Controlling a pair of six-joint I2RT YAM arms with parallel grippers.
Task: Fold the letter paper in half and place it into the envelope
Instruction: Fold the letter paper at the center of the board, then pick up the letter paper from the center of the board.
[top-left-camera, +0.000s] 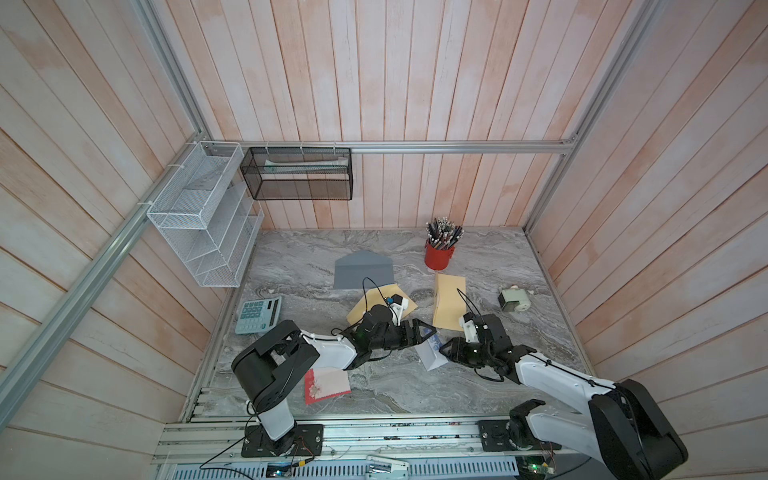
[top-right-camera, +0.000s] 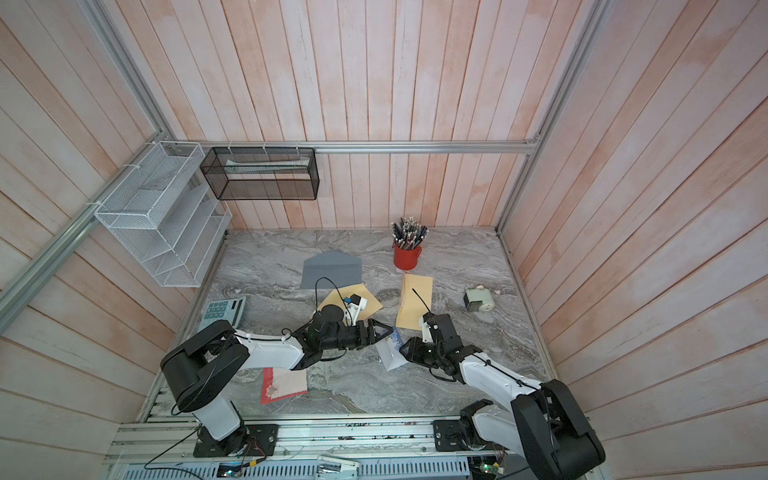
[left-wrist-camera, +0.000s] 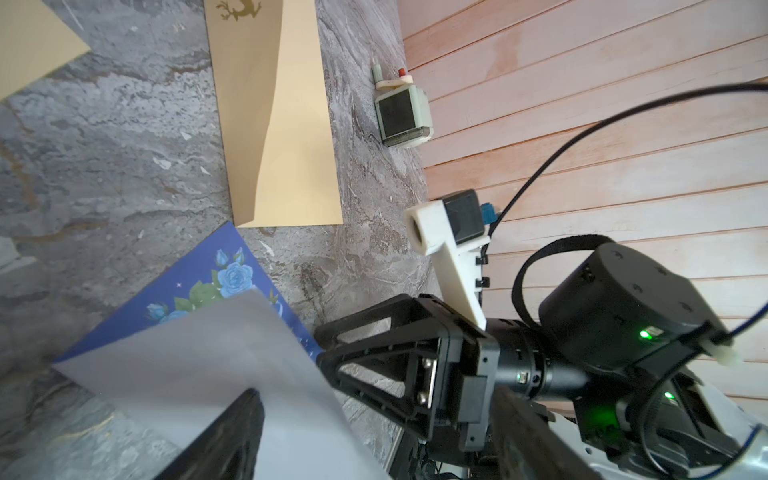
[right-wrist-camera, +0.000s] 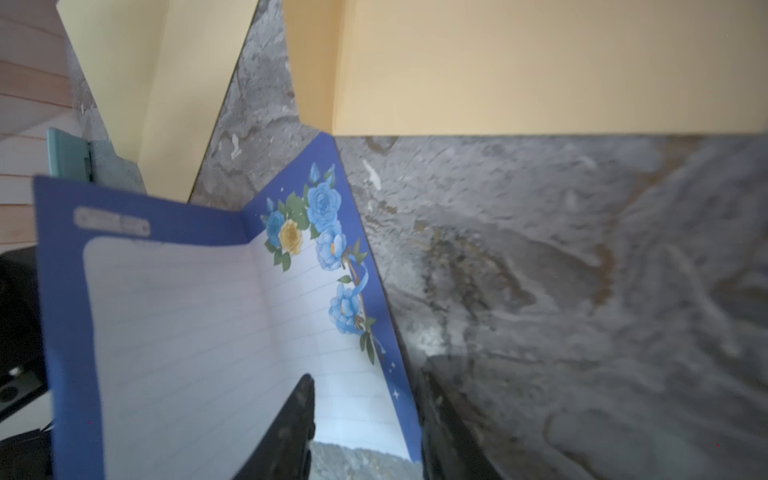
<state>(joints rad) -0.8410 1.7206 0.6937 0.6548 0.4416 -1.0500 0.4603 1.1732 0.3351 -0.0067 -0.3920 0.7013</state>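
The letter paper (top-left-camera: 430, 358) (top-right-camera: 390, 353), blue-bordered with roses and white lines, lies part-folded in the middle of the table, one half raised. The right wrist view shows its lined face (right-wrist-camera: 187, 332) creased into a V. My right gripper (right-wrist-camera: 365, 399) (top-left-camera: 442, 350) stands open, its jaws on either side of the paper's near edge. My left gripper (left-wrist-camera: 374, 392) (top-left-camera: 433, 332) is wide open by the raised half's white back (left-wrist-camera: 199, 365). A tan envelope (top-left-camera: 449, 301) lies just beyond. A second tan envelope (top-left-camera: 361, 309) sits under the left arm, and a grey envelope (top-left-camera: 363, 270) further back.
A red pencil cup (top-left-camera: 439, 255) stands at the back. A pencil sharpener (top-left-camera: 514, 300) sits at the right and a calculator (top-left-camera: 257, 316) at the left. A red and pink card (top-left-camera: 326, 385) lies near the left arm's base. A white wire rack (top-left-camera: 203, 220) and a black mesh basket (top-left-camera: 297, 172) hang on the walls.
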